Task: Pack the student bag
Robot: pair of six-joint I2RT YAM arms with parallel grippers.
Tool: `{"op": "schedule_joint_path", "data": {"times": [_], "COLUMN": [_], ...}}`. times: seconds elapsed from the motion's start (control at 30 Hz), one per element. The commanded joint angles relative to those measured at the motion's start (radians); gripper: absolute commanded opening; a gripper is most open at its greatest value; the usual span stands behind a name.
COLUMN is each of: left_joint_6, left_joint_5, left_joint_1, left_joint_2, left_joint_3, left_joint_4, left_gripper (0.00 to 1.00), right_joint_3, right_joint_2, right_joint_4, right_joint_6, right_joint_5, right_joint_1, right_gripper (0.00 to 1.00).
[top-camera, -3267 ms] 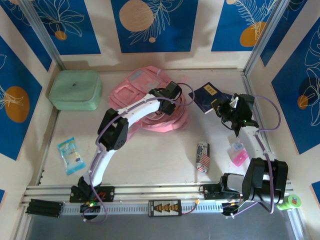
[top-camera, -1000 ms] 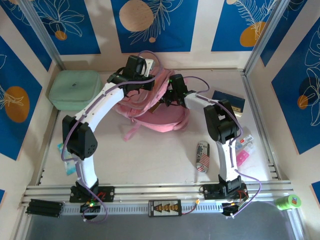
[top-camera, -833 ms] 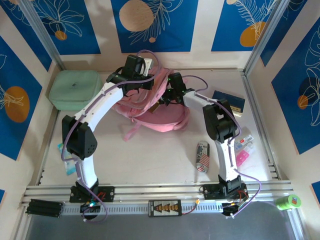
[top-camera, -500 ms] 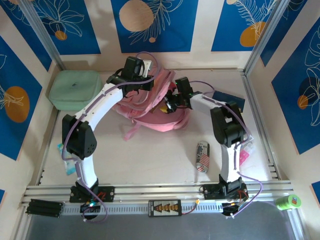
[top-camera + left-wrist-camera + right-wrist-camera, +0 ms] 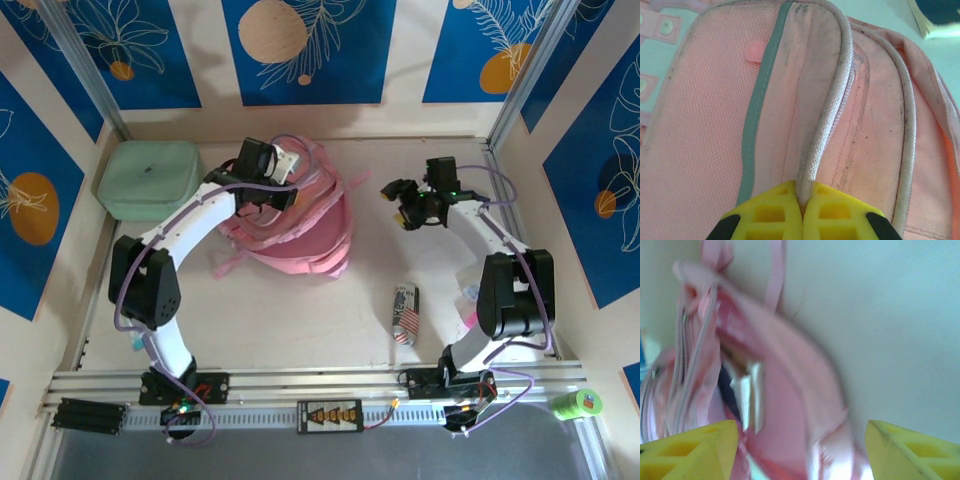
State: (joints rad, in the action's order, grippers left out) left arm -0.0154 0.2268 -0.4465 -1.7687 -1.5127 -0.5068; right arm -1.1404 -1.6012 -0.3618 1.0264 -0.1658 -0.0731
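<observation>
Mint green case (image 5: pixel 150 178) at far left; flag-printed can (image 5: pixel 405 312) nearer, right of centre.

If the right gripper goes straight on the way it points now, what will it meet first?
Most likely the pink backpack, near its opening, straight ahead of the right gripper, whose jaws stand open. How far is unclear.

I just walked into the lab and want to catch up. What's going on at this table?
Two robot arms are working on a pink student bag. The left claw is pinched shut on a corded edge of the bag. The right claw hangs open off to the bag's right, gripping nothing. A can and a mint green case lie out on the table.
</observation>
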Motion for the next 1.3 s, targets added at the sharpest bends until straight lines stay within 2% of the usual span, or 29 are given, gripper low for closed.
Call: {"op": "schedule_joint_path", "data": {"times": [0.0,0.03,0.1,0.2,0.3,0.4,0.53,0.67,0.93,1.07,1.27], "left_joint_6": [0.025,0.008,-0.039,-0.101,-0.149,-0.175,-0.19,-0.189,-0.196,-0.196,-0.188], "left_joint_5": [0.09,0.093,0.098,0.088,0.016,-0.057,-0.092,-0.088,-0.068,-0.048,-0.025], "left_joint_1": [0.013,0.013,0.013,0.012,0.012,0.013,0.014,0.014,0.014,0.014,0.014], "left_joint_2": [0.072,0.075,0.086,0.114,0.154,0.189,0.223,0.236,0.216,0.198,0.18], "left_joint_3": [0.031,0.042,0.065,0.098,0.126,0.154,0.185,0.19,0.165,0.145,0.126], "left_joint_4": [-0.022,-0.013,0.012,0.056,0.077,0.082,0.087,0.081,0.084,0.08,0.072], "left_gripper": [0.29,0.34,0.53,0.72,0.85,0.93,0.99,1.0,1.0,1.0,1.0], "right_joint_3": [-0.079,-0.111,-0.172,-0.249,-0.352,-0.454,-0.576,-0.672,-0.703,-0.667,-0.518], "right_joint_2": [-0.043,-0.067,-0.132,-0.215,-0.313,-0.412,-0.527,-0.619,-0.677,-0.665,-0.586], "right_joint_4": [-0.122,-0.134,-0.14,-0.132,-0.148,-0.163,-0.178,-0.212,-0.279,-0.307,-0.274], "right_joint_6": [-0.106,-0.122,-0.141,-0.129,-0.12,-0.117,-0.134,-0.151,-0.162,-0.183,-0.228], "right_joint_5": [0.121,0.147,0.198,0.261,0.313,0.317,0.264,0.22,0.211,0.215,0.161], "right_joint_1": [0.054,0.065,0.087,0.114,0.131,0.147,0.166,0.176,0.16,0.142,0.103], "right_gripper": [0.73,0.74,0.74,0.75,0.77,0.8,0.85,0.85,0.81,0.79,0.77]}}
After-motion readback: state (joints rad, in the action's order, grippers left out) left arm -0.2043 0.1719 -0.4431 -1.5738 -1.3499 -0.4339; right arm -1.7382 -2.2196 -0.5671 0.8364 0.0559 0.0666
